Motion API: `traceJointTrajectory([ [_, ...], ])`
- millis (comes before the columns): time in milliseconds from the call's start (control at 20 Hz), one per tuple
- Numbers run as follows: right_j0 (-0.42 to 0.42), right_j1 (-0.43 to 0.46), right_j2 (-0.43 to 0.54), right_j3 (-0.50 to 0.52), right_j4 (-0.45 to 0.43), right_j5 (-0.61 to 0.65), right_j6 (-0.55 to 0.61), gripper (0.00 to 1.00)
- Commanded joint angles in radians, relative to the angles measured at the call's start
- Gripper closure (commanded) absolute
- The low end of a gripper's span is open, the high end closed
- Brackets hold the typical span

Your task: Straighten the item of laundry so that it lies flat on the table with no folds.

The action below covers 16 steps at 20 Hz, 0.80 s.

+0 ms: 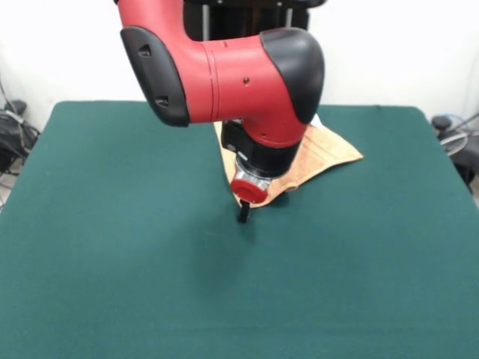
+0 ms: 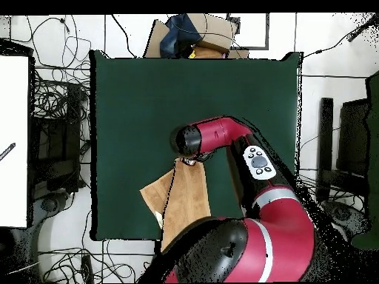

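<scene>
Nearest the front camera, bare green table [image 1: 112, 262] stretches up to my pincer [image 1: 243, 213], whose dark tip hangs low at the near corner of the orange-brown terry towel [image 1: 325, 153]; I cannot tell whether it is open or has hold of the cloth. From overhead, that towel [image 2: 185, 200] lies folded and partly doubled over itself, close to the table's edge on my base's side, under my red arm [image 2: 222, 137].

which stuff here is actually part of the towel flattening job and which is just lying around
Part of the job:
- towel, orange-brown, still folded, near the table's robot-side edge
- green table
- gripper, low over the table at the towel's edge

Just lying about:
- cardboard boxes beyond the table's far edge
- cables on the floor around the table
</scene>
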Motion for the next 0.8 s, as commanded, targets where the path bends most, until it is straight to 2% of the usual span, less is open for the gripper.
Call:
traceJointTrajectory([
  [50, 0.008, 0.023, -0.052, 0.01, 0.013, 0.058, 0.099, 0.0],
  [800, 0.009, 0.019, -0.056, 0.018, 0.04, 0.059, 0.101, 0.0],
])
